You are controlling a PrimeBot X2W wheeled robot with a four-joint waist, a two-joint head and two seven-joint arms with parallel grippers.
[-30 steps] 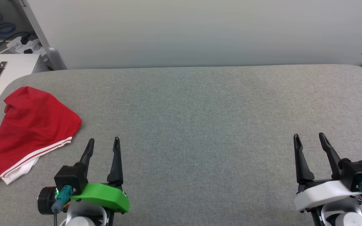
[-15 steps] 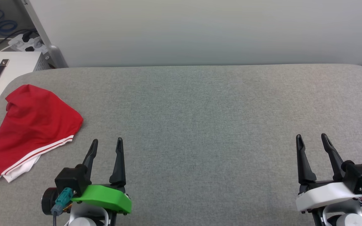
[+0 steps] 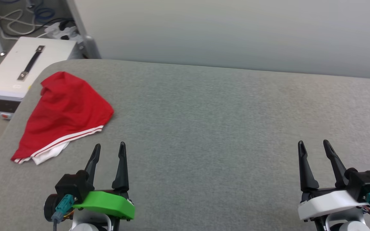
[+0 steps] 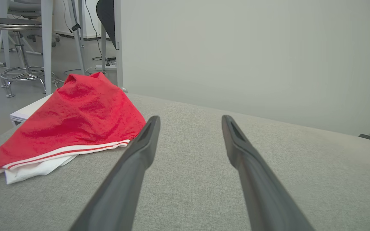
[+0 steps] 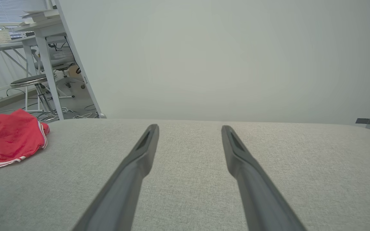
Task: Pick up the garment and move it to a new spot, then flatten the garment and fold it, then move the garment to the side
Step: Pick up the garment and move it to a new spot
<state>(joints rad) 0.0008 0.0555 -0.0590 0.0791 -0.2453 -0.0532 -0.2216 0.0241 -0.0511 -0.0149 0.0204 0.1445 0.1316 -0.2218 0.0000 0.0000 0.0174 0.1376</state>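
Risks first. The shirt point(image 3: 64, 112) is lying bunched in a heap near the rounded left edge of the table point(image 3: 204, 106), in the upper left of the head frame. A sideways nudge on approach is probably going to push it off the edge toward the white box point(image 3: 18, 73) standing beside that corner. Pinching just 1 layer of red cloth is likely going to lift a flap while the rest is dragging. A white sleeve is poking out under the striped hem at the heap's lower end, and grabbing there is risking a lopsided lift that is harder to flatten. Coming down too steeply is also risking the long fingers digging into the soft gray cover.

The left gripper point(image 3: 110, 145) is sitting at lower left of the head frame, fingers standing apart and gripping nothing. The shirt is lying up and left of its tips, near but not touching; in the left wrist frame the striped hem is ending just beside the left finger. The right gripper point(image 3: 313, 142), at lower right, is also standing apart and empty, well apart from the shirt, which is showing at the far left edge of the right wrist frame.
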